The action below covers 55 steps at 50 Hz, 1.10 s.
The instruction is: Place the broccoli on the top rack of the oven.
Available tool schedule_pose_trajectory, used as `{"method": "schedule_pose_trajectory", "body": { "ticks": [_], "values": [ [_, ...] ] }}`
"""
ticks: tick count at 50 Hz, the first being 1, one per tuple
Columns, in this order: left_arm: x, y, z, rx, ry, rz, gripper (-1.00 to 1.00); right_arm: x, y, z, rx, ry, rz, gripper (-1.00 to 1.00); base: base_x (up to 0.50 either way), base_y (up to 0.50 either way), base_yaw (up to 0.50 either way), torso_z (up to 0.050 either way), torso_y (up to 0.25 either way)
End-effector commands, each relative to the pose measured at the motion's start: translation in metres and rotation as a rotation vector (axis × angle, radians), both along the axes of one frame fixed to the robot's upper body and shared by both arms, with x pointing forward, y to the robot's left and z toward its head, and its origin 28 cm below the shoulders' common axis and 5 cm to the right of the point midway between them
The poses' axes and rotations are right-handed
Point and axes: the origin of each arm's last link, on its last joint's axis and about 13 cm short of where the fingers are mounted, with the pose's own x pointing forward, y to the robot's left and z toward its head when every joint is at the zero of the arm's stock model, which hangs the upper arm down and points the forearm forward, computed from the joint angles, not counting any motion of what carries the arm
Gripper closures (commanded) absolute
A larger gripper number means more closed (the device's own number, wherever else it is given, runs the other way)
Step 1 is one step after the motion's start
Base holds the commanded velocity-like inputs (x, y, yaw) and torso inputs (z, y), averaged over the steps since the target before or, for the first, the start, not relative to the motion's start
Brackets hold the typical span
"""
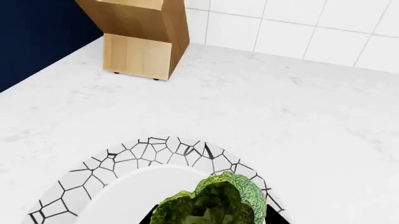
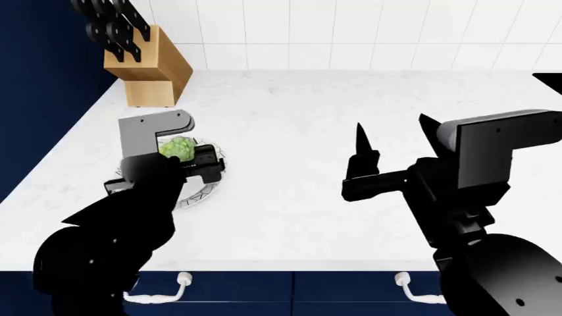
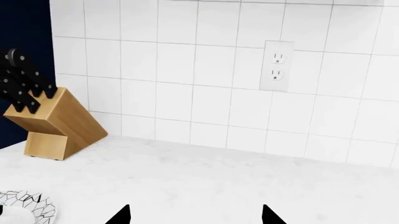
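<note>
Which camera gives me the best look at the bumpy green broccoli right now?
The left wrist view: the bumpy green broccoli fills the foreground, cut off at the edge. The head view shows it small; the right wrist view misses it.

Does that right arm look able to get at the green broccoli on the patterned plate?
Probably not easily. The bumpy green broccoli already sits at the left tool, whose arm covers the crackle-patterned white plate. The open right tool hangs well off to the side.
</note>
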Motion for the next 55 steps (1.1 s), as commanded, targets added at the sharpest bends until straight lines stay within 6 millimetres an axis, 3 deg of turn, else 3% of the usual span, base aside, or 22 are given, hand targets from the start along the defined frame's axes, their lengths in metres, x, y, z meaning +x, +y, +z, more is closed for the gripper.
{"method": "schedule_pose_trajectory", "body": {
  "ticks": [1,10,20,39,55],
  "values": [
    [-0.031,-0.002,0.015,-0.01,-0.117,-0.036,1.0,-0.002,0.002,0.003,0.018,-0.035,0.007,-1.0,0.0,0.0,0.0,0.0,0.0],
    [-0.055,-0.005,0.022,-0.039,-0.187,-0.037,1.0,-0.007,0.007,0.006,0.016,-0.07,0.006,-1.0,0.0,0.0,0.0,0.0,0.0],
    [-0.064,0.001,0.019,-0.041,-0.193,-0.015,1.0,-0.008,0.009,0.005,0.043,-0.104,0.029,-1.0,0.0,0.0,0.0,0.0,0.0],
    [-0.063,0.0,0.019,-0.039,-0.196,-0.029,1.0,-0.006,0.009,0.005,0.037,-0.103,0.044,-1.0,0.0,-0.11,0.0,0.0,0.0],
    [-0.062,0.001,0.016,-0.027,-0.19,-0.031,1.0,-0.007,0.009,0.003,0.037,-0.096,0.042,-1.0,-0.48,0.0,0.0,0.0,0.0]
  ]
}}
